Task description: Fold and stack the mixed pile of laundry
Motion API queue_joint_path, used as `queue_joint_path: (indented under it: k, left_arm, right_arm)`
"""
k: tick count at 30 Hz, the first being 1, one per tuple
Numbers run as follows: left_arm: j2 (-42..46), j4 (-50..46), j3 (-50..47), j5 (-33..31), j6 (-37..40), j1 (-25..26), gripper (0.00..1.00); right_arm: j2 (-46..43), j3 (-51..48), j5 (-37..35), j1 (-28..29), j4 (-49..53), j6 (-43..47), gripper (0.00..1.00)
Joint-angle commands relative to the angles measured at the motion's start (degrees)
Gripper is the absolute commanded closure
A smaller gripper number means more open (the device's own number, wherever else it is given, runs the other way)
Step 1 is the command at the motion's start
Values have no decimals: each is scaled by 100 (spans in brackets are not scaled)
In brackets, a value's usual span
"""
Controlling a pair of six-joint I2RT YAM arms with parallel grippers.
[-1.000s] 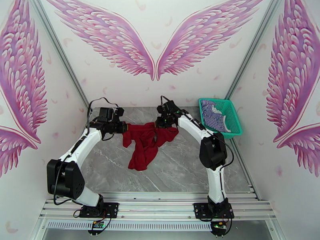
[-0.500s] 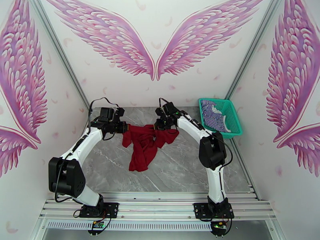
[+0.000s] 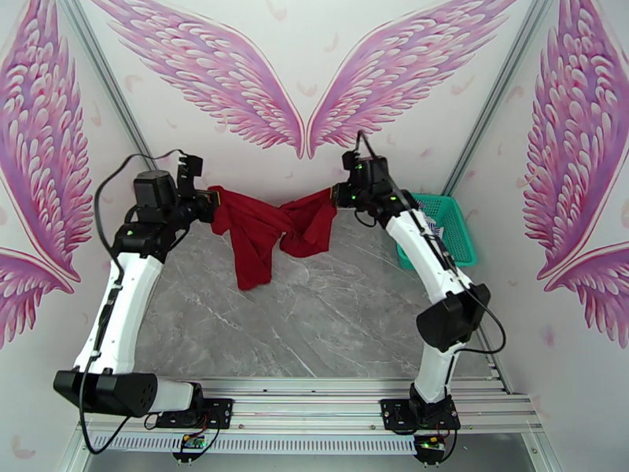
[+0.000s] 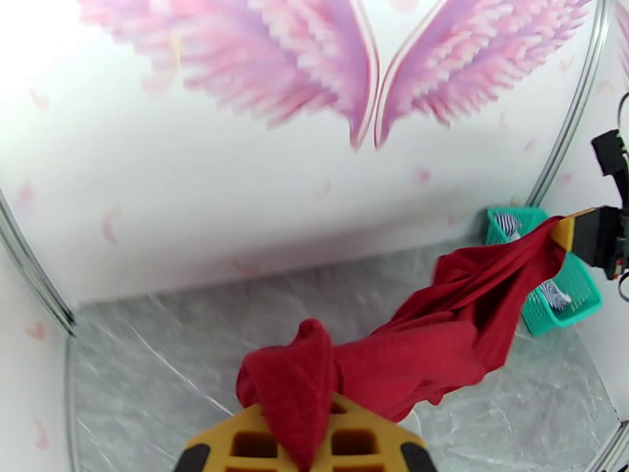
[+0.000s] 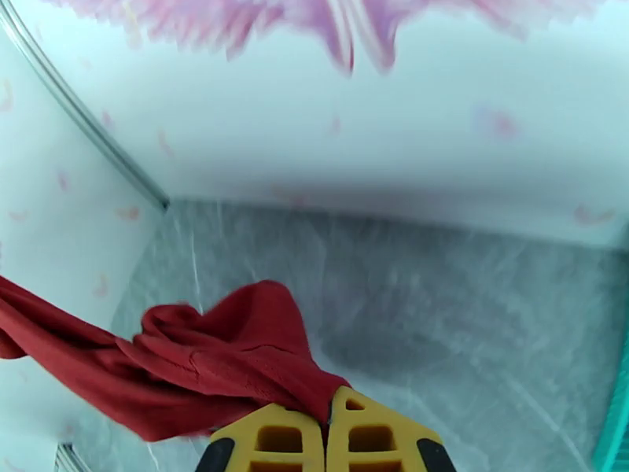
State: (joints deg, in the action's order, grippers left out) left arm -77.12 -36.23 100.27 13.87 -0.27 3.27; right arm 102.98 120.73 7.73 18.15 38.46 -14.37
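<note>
- Both grippers are clamped tight on the dark red T-shirt (image 3: 263, 226). Left gripper (image 3: 212, 200) has one end, right gripper (image 3: 336, 197) has the other. On the wrist cams the cloth comes out from btw the yellow pads (image 5: 271, 442).
- Shirt's up in the air near the back wall (image 3: 307, 88), strung L-R btw the two grippers, so its long axis runs across the table (image 3: 338, 316).
- It's bunched and twisted in the middle, more rope than sheet. A long tail hangs down nearer the left side; can't tell if the tip touches the table.
- Neither arm's nearer, each sits at one end. IMO the next move is to open it out flat and lay it toward the near edge, and that twist is what it hinges on.
- Surface is smooth grey marble-look, w/ open room below and in front of the shirt.
- Teal basket (image 4: 578, 281) sits in the far right corner beside the right arm, w/ the striped shirt (image 4: 509, 224) in it, so that one's not done yet.
- Walls are close on both sides.
</note>
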Motion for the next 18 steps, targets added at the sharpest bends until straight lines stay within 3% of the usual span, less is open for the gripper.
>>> queue_joint_path:
  k: [1,9,18]
  left_arm:
    - [517,-171,387,-377,502,-37,100]
    - [1482,-212,187,-68,1064,-37,100]
    - [546,-585,289,-122,492,-44,100]
  right_arm:
    - [-535,155,-346,-129,-64,273,100]
    - [-1489,-59,-522,-227,83,530,100]
    - [-721,487,-189,-566,618,-218,100]
